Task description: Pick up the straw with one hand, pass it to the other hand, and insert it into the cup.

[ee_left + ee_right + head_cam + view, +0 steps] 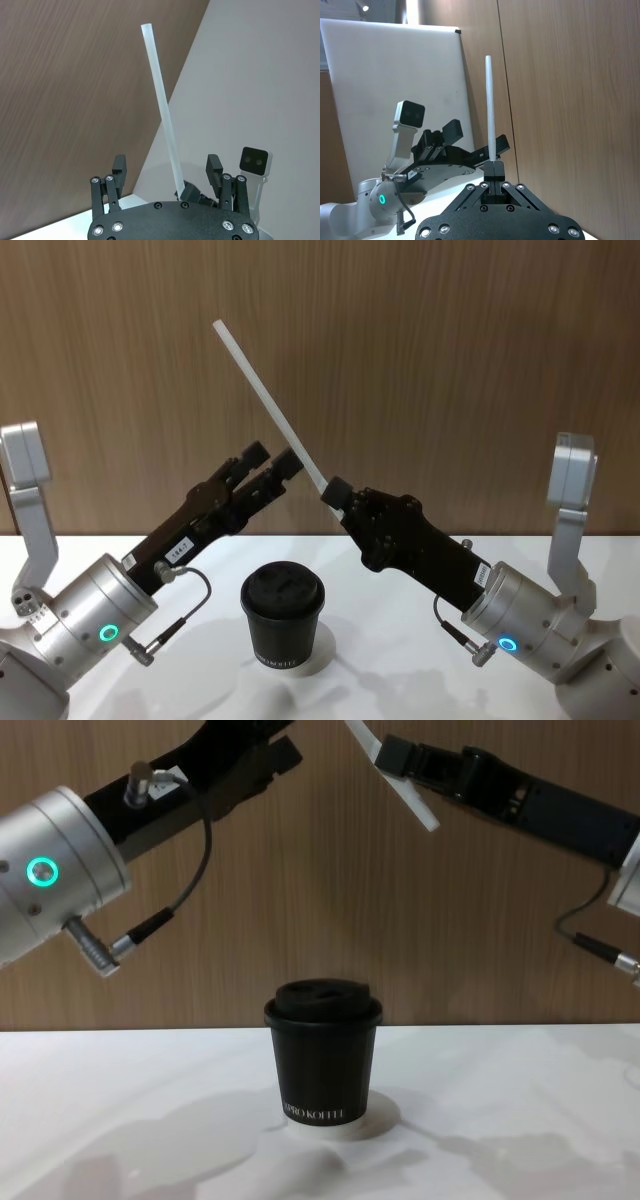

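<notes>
One straw, tight in right pincer

Both arms raised, tips converging mid-air. The left black flat-fingered gripper has fingers spread; the right slim black gripper is pinched onto a thin white plastic straw.

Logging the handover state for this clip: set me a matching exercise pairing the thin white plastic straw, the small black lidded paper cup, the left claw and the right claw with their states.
1 thin white plastic straw
2 small black lidded paper cup
3 left claw
4 right claw

A open, beside the straw
B shut near the straw's lower end
C tilted in the air
D upright on the white table

Pairs: 1-C, 2-D, 3-A, 4-B
</notes>
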Tool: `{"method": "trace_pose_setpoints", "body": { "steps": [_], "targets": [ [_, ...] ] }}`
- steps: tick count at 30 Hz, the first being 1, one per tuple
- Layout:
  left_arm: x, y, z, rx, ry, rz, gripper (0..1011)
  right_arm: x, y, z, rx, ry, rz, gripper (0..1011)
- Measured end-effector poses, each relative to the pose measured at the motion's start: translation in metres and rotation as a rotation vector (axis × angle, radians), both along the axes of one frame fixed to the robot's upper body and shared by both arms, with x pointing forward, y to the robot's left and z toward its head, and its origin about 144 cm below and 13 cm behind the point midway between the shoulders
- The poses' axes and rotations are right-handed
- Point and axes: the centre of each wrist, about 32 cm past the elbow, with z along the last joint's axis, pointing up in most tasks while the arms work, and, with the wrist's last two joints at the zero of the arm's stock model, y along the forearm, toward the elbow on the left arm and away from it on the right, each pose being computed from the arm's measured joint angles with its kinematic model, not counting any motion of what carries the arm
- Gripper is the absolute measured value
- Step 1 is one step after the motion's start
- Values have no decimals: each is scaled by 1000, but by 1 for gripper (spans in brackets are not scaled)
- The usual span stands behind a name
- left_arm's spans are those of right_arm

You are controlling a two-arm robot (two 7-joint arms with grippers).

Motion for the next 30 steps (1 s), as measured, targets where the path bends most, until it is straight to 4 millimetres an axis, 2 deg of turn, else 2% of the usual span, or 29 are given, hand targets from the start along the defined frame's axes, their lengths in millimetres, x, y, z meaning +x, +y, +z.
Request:
{"method": "trace_pose_setpoints", "body": {
  "steps": [30],
  "targets": [
    [26, -15, 10, -67, -19, -91, 981, 0, 0, 0, 0, 0, 0, 0]
  ]
}}
